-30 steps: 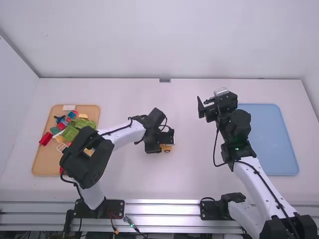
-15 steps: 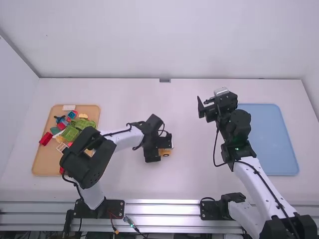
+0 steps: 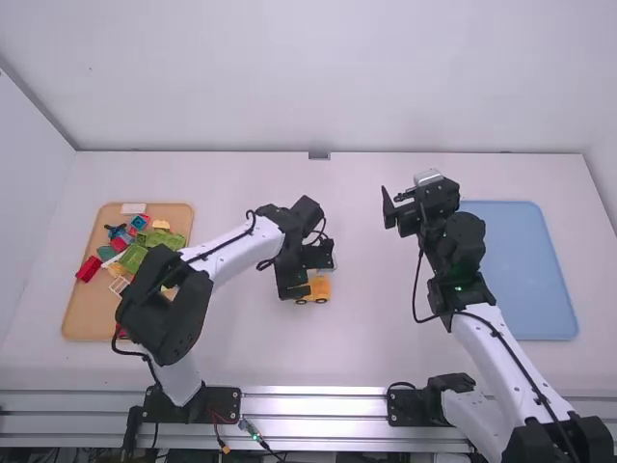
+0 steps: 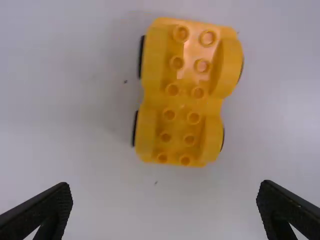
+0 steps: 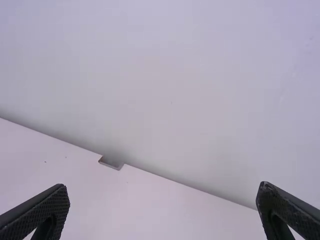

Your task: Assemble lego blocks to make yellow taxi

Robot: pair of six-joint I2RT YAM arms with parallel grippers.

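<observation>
Jaws are held wide apart on the left gripper (image 3: 313,273), with nothing gripped between them, and over the white table (image 3: 386,352) a yellow toy car base (image 4: 182,102) is seen beneath. The base is moulded in smooth, glossy plastic — two lines of round, hollow-topped studs are set along its sunken middle, flanked by rounded fenders, with dark wheels partly exposed at the sides. It is rested upright on the matte tabletop, near the middle, beside the left gripper in the high view. The right gripper (image 3: 401,196) is likewise spread wide and empty, well apart from the base; its black fingers (image 5: 47,202) are faced with a fine, gridded texture. On the left, a tan, round-cornered tray (image 3: 79,318) is heaped with loose blocks, among them a boxy red brick (image 3: 88,268) and studded green bricks (image 3: 136,258). On the right, a flat blue tray (image 3: 525,275) is placed, its corners rounded.
</observation>
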